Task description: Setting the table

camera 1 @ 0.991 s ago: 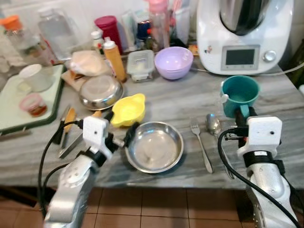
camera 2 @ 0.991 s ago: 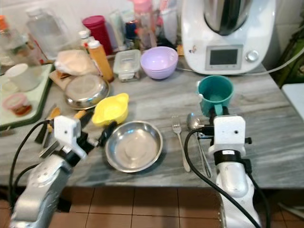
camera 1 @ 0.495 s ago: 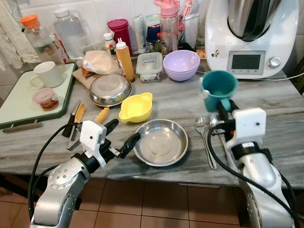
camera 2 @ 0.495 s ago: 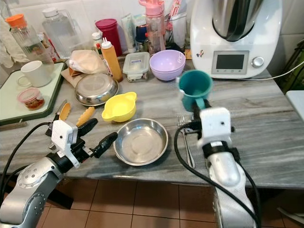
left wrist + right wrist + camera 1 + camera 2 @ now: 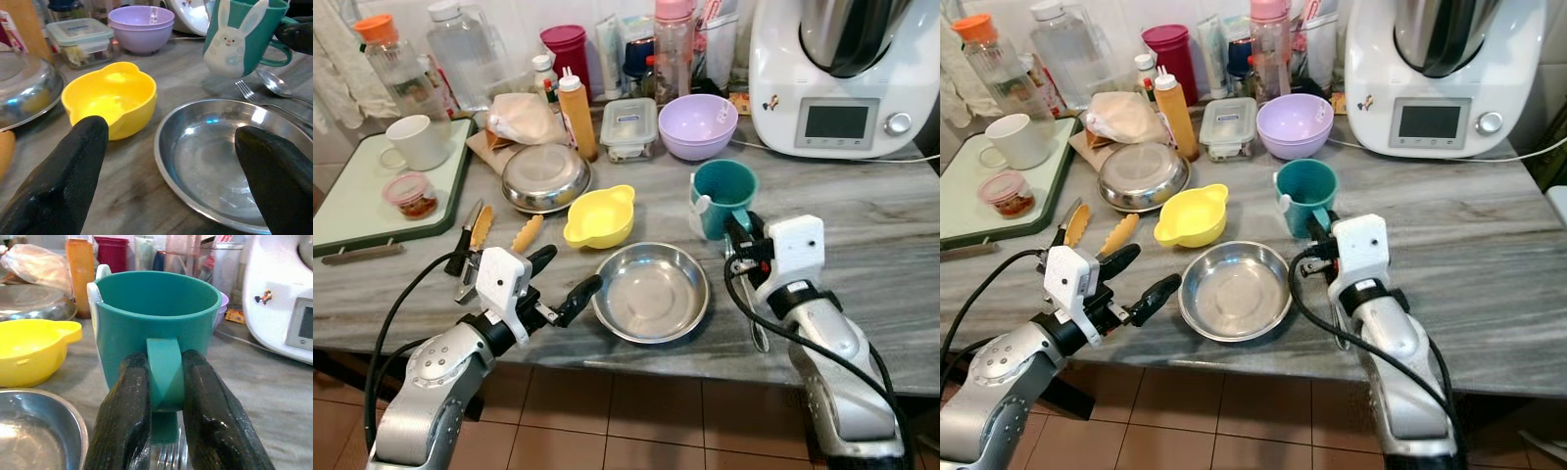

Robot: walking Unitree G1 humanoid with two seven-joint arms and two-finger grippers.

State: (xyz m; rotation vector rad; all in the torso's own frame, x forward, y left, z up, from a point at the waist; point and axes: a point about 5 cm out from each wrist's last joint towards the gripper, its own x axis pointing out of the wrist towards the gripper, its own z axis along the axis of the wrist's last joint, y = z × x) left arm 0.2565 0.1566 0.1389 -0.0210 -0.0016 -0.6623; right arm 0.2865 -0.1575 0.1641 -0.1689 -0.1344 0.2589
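Note:
A teal mug (image 5: 722,196) with a rabbit on its side hangs low over the marble counter, just beyond the right rim of a steel plate (image 5: 651,292). I cannot tell whether the mug touches the counter. My right gripper (image 5: 166,382) is shut on the mug's handle, one finger (image 5: 124,416) on each side. A fork (image 5: 249,93) and a spoon (image 5: 276,83) lie right of the plate, partly under my right arm. My left gripper (image 5: 566,272) stands open at the plate's left rim, with nothing in it. A yellow bowl (image 5: 599,215) sits just behind the plate.
Behind stand a domed steel dish (image 5: 544,176), a purple bowl (image 5: 697,125), a lidded container (image 5: 628,127), an orange sauce bottle (image 5: 578,117) and a white kitchen machine (image 5: 842,78). A green tray (image 5: 372,206) with a white cup (image 5: 416,142) lies far left, with tongs (image 5: 475,235) beside it.
My right gripper has carried the mug leftward from the right of the cutlery to beside the plate. My left gripper is still at the plate's rim and stands open. The camera shifted.

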